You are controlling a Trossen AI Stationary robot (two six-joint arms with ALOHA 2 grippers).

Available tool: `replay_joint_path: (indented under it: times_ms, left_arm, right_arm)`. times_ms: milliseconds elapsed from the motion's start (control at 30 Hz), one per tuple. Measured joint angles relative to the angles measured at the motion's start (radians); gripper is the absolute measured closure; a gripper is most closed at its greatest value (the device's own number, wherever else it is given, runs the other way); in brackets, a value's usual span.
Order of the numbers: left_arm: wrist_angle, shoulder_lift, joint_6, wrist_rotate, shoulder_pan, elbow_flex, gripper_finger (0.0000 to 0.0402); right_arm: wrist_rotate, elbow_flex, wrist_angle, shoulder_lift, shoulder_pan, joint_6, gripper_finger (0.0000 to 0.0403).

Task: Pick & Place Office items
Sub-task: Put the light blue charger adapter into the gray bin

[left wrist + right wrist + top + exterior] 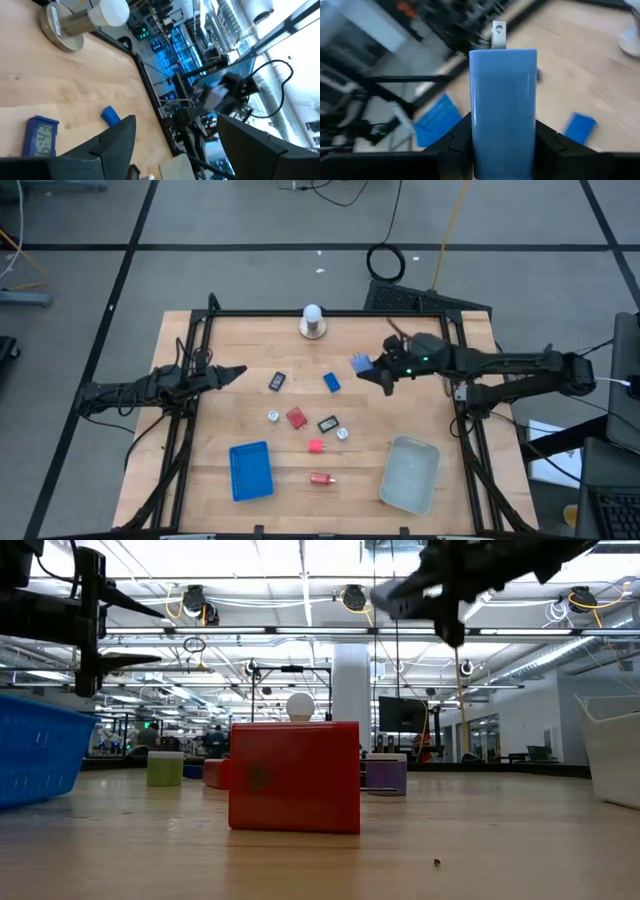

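My right gripper (374, 370) is shut on a light-blue block (503, 100) with a small metal prong (499, 31) at its far end, high above the table's far right part. On the wood lie a blue block (331, 382), two black rectangles (277, 381) (327, 423), a red block (296, 418), a pink piece (316, 446), another red piece (320, 478) and two silvery bits (273, 416) (342, 434). My left gripper (238, 371) waits open at the table's left edge, pointing level. My right gripper pinches the light-blue block by its two long sides (476, 125) between its two fingers (455, 142). The fingers come from the table's right, nearly level, and lie along the block. The prong end sticks out past the fingertips. The block is lifted clear of the table.
A white ball on a round metal base (312, 322) stands at the far edge. A flat blue tray (250, 471) lies at the near left and a clear grey bin (410, 473) at the near right. A black frame (330, 313) rims the table.
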Motion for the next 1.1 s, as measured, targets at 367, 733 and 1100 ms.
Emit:
replay_joint_path:
  times_ms: [367, 733, 1100]
  left_arm:
    - [0.003, 0.000, 0.072, 0.006, 0.000, 0.000, 0.0124]
    - [0.005, 0.000, 0.112, 0.005, 0.000, 0.000, 0.0124]
    - [0.004, 0.000, 0.168, 0.005, 0.000, 0.000, 0.0124]
  right_arm:
    - [-0.283, 0.000, 0.139, -0.088, 0.062, 0.007, 0.0291]
    - [-0.442, 0.000, 0.133, -0.182, 0.197, 0.018, 0.0291]
    - [-0.244, 0.000, -0.343, -0.270, 0.451, 0.021, 0.0291]
